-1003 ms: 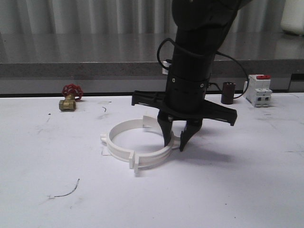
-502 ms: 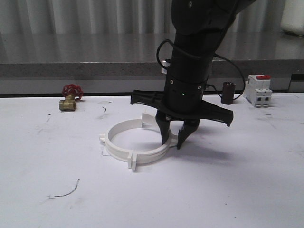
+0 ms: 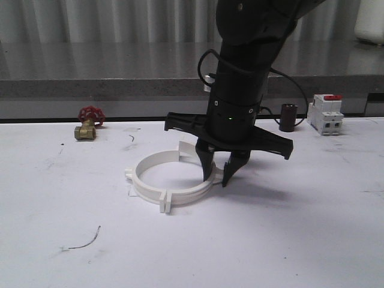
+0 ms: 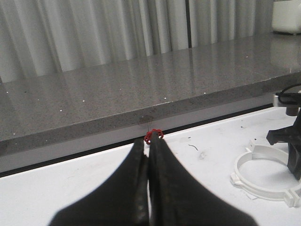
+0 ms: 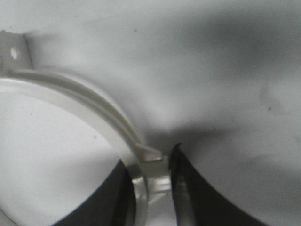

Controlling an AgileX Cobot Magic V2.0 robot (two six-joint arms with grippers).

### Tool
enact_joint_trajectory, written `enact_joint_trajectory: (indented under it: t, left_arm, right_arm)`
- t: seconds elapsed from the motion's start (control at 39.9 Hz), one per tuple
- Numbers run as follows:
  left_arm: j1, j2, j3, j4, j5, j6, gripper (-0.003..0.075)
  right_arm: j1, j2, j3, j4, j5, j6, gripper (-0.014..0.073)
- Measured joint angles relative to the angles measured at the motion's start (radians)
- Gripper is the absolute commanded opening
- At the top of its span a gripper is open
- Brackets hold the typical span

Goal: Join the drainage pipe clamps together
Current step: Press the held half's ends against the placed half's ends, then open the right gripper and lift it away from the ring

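Lying mid-table, two drainage pipe clamps point(image 3: 171, 183) forming one ring. Pinched at its 3 o'clock wall by right gripper point(image 3: 217, 177). Left gripper point(image 4: 148, 188) clenched, holding nothing. Bare table point(image 3: 288, 240) toward 6 o'clock.

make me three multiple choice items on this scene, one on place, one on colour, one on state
1. The valve sits where on the table?
A. far left, near the back edge
B. inside the ring
C. beside the breaker

2. The breaker's switch is:
A. blue
B. red
C. green

3. The right end effector is:
A. wide open above the ring
B. shut on the ring's wall
C. holding the valve

Answers: 1 A, front view shows it far left by the counter. 2 B, red top. 3 B, fingers straddle the ring wall.
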Motion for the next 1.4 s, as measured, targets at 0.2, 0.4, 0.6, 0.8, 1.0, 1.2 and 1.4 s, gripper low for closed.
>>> enact_joint_trajectory:
  t: [0.2,0.4,0.6,0.8,1.0,1.2,1.4]
  left_arm:
    - [0.000,0.000,0.000,0.000,0.000,0.000,-0.0020]
    - [0.000,0.000,0.000,0.000,0.000,0.000,-0.0020]
    - [0.000,0.000,0.000,0.000,0.000,0.000,-0.0020]
    - [0.000,0.000,0.000,0.000,0.000,0.000,-0.0020]
    - [0.000,0.000,0.000,0.000,0.000,0.000,-0.0020]
    - [0.000,0.000,0.000,0.000,0.000,0.000,-0.0020]
    - [0.000,0.000,0.000,0.000,0.000,0.000,-0.0020]
  right_arm:
    - [0.000,0.002,0.000,0.000,0.000,0.024,0.0179]
    - [0.000,0.002,0.000,0.000,-0.002,0.030,0.0319]
    - [0.000,0.002,-0.003,0.000,-0.004,0.031,0.0334]
    - [0.000,0.002,-0.003,0.000,-0.005,0.050,0.0335]
    - [0.000,0.002,-0.003,-0.001,-0.005,0.060,0.0335]
    - [0.000,0.002,-0.003,-0.009,-0.006,0.062,0.0335]
    - [0.000,-0.013,-0.003,-0.016,-0.007,0.065,0.0335]
